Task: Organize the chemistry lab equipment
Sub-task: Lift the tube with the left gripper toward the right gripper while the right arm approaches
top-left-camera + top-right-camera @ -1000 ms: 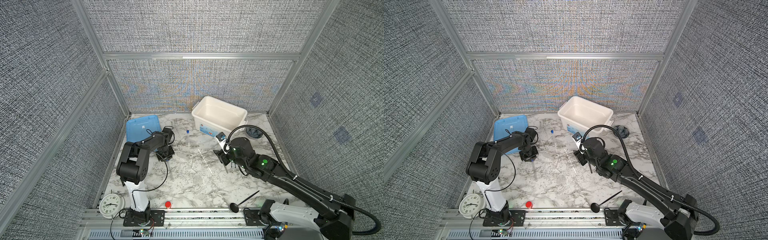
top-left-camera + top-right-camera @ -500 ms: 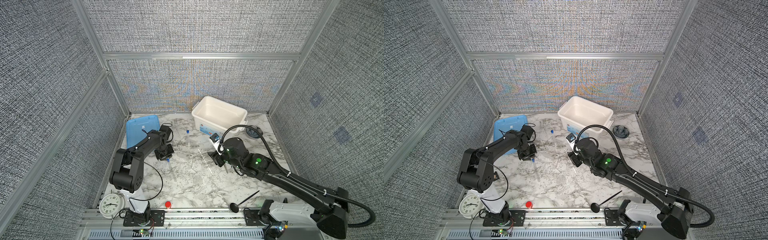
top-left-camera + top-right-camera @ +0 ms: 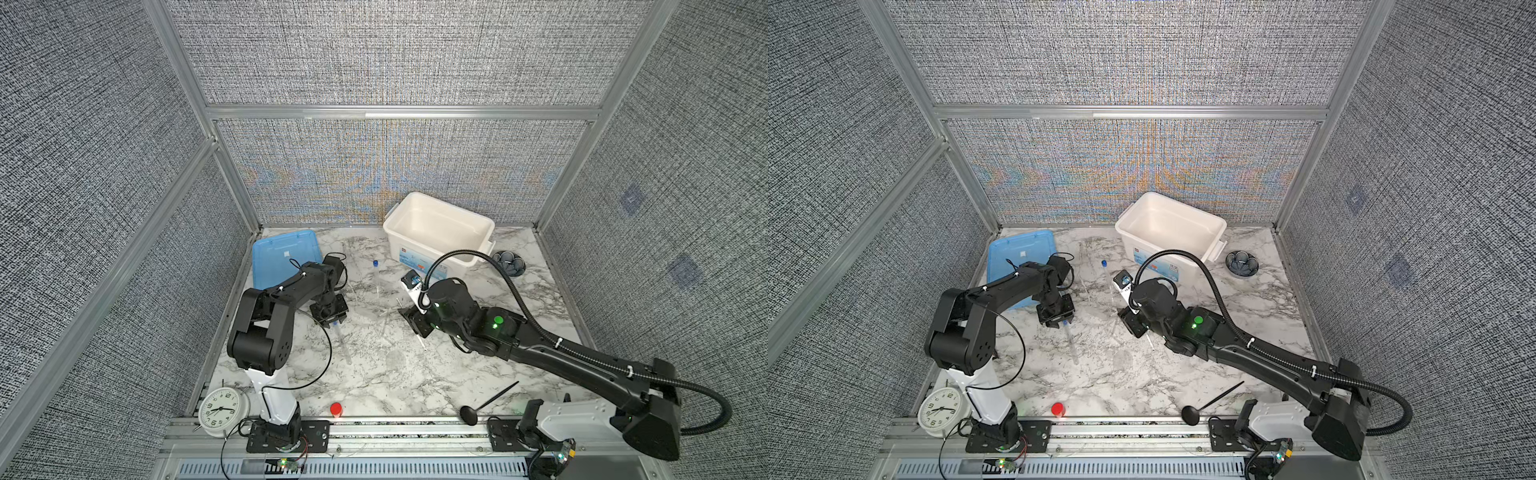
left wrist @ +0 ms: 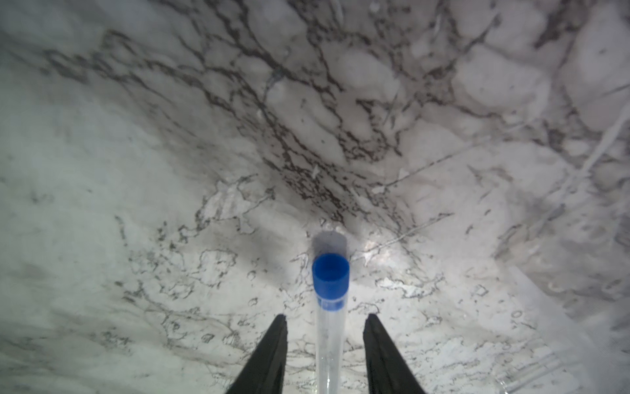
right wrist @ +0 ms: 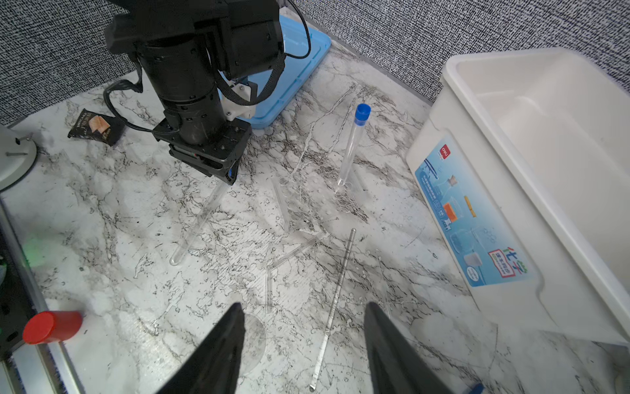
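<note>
Left wrist view settles it: the left gripper (image 4: 325, 319) has its fingers spread either side of a blue-capped tube (image 4: 330, 283). There's a gap on each side, so nothing's pinched. Both top views only show that tube (image 3: 344, 347) lying on the table (image 3: 395, 374), poking out from under the gripper. Right wrist view shows the right gripper (image 5: 303, 310) spread wide too, with a thin clear rod (image 5: 336, 293) lying under its tips and a second capped tube (image 5: 351, 150) further ahead. Since a second ago the right gripper has slid closer to the left one.

Top views look down; both wrist cameras share one tube (image 4: 330, 320).
</note>
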Available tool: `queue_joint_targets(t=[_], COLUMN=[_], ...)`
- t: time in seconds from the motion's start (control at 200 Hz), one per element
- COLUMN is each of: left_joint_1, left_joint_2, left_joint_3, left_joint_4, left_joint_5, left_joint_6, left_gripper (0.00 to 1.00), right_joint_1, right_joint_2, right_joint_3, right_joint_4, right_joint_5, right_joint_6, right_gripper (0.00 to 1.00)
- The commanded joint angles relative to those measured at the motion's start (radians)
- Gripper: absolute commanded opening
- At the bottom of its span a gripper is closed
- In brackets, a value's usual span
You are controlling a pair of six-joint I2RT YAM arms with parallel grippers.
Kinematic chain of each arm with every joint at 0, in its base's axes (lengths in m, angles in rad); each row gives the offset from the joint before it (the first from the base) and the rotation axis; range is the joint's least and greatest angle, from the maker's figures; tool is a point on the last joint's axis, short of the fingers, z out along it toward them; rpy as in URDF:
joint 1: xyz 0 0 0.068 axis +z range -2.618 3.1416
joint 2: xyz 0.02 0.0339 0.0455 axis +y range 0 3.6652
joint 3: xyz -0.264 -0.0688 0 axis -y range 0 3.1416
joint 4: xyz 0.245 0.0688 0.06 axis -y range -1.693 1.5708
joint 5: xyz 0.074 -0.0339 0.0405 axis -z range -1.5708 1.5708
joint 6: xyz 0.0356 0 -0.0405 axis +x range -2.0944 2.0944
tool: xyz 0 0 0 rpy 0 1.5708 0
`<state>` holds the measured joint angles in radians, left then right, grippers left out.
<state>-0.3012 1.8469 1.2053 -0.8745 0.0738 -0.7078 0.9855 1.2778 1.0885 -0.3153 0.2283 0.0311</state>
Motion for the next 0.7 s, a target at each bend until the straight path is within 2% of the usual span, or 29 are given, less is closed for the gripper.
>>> queue_joint_targets(t=[0.0,0.215,0.315,0.505,0.695], left_joint_1=[0.001,0.001,0.001,0.001,0.001], left_joint_2=[0.027,0.084,0.082,0.063,-0.006], left_joint_3=[0.013,0.033,0.029,0.031,0.032], left_joint_4=[0.014,0.022,0.030,0.009,-0.015], left_joint_5=[-0.040,-0.040,-0.046,-0.044,0.006], left_joint_6=[-0.004,0.009,0.010,0.023,0.036], left_gripper=[0.38,0.29,0.20,0.19,0.19], right_joint_1=[0.010,0.046,0.058,0.067,0.069], right_joint_2=[0.007,0.039,0.064,0.091,0.095], right_joint_3=[0.011,0.032,0.052,0.058,0.015], right_joint_4=[0.024,0.015,0.012,0.031,0.098], right_joint_5=[0.028,0.057,0.050,0.013,-0.055], right_joint_6=[-0.003,-0.030,-0.037,-0.019,0.070], right_gripper=[0.59,0.59,0.59,0.59,0.59])
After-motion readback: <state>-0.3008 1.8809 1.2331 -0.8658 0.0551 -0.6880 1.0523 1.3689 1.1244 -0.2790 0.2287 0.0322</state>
